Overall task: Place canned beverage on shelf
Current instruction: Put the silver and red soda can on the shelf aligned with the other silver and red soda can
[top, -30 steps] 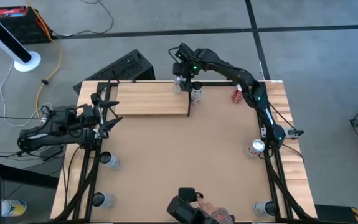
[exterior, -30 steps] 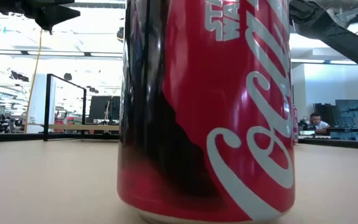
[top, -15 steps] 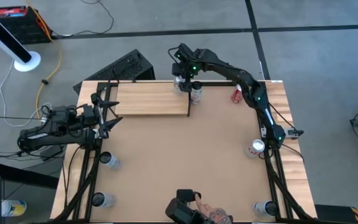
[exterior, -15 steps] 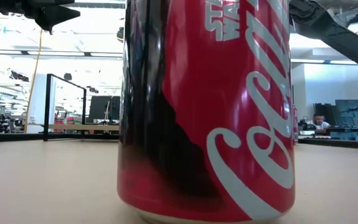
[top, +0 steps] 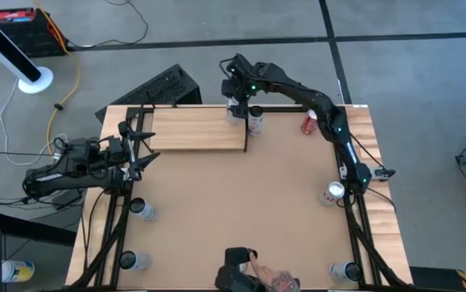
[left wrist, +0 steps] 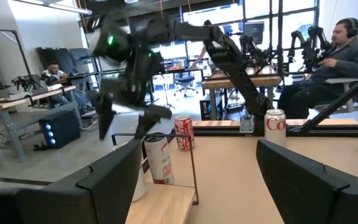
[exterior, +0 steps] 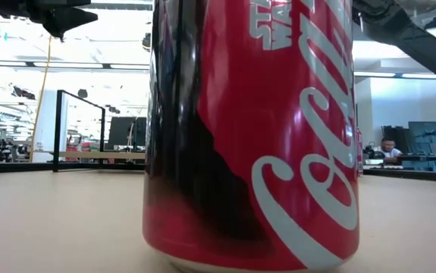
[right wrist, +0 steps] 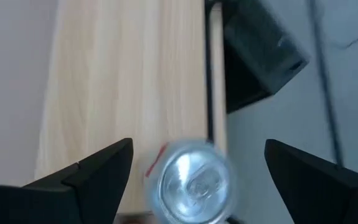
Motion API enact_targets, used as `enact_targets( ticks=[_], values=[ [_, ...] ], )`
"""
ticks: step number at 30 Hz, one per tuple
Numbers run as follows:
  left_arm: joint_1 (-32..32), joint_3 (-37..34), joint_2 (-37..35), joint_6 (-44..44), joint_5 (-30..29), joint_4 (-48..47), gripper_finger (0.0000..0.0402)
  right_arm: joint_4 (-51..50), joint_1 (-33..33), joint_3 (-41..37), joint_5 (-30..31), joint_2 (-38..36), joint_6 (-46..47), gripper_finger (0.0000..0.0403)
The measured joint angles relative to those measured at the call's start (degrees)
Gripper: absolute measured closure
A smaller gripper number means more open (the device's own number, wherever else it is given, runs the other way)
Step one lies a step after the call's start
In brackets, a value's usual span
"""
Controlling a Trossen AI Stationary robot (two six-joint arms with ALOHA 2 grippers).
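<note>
Overhead, the right gripper (top: 236,104) hangs over the far right corner of the shelf (top: 196,130), where a can (top: 234,111) sits under it; a second can (top: 254,122) stands just beside the shelf's black end piece, on the tabletop (top: 241,203). The left gripper (top: 141,146) waits at the table's left edge, near the shelf's near-left corner, fingers spread.

Table-level view: a red cola can (exterior: 252,133) fills most of the frame, upright on the tabletop; the shelf's black frame shows far behind.

Left wrist view: its own dark fingers (left wrist: 113,180) stand wide apart, and across the table the right arm hovers above a white can (left wrist: 159,160) on the shelf corner, with a red can (left wrist: 183,132) behind.

Right wrist view: looking straight down, the fingers (right wrist: 94,171) stand spread either side of the can's silver top (right wrist: 194,183) without touching it; the can stands on the pale wood by its edge.
</note>
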Motion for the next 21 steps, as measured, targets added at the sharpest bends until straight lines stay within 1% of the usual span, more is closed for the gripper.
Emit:
enact_targets(
  ticks=[3, 6, 9, 12, 14, 18, 19, 21],
  values=[
    [0.00, 0.00, 0.02, 0.01, 0.20, -0.01, 0.0098, -0.77, 1.08, -0.10, -0.05, -3.28, 0.08, 0.0015],
    [0.00, 0.00, 0.02, 0.02, 0.24, -0.02, 0.0098, -2.39, 2.69, -0.11, -0.63, -6.90, 2.10, 0.0015],
    [0.00, 0.00, 0.02, 0.00, 0.28, 0.00, 0.0098, -5.83, 4.74, -0.14, -3.98, -10.90, 6.12, 0.0015],
    [0.01, 0.00, 0.02, 0.00, 1.41, 0.02, 0.0098, -11.27, 7.17, -0.14, -8.42, -14.67, 11.28, 0.0015],
    [0.02, 0.00, 0.02, 0.00, 1.73, 0.00, 0.0098, -15.97, 8.95, -0.12, -10.29, -16.80, 14.78, 0.0018],
    [0.00, 0.00, 0.02, -0.01, 1.95, 0.00, 0.0098, -25.90, 14.35, -0.46, -10.16, -19.73, 22.73, 0.0027],
    [0.00, 0.00, 0.02, -0.02, 1.92, 0.04, 0.0098, -27.81, 16.18, -1.00, -9.25, -20.42, 25.39, 0.0028],
    [0.00, 0.00, 0.02, 0.00, 1.95, 0.02, 0.0098, -31.23, 20.08, -3.07, -5.45, -22.37, 30.72, 0.0031]
  ],
)
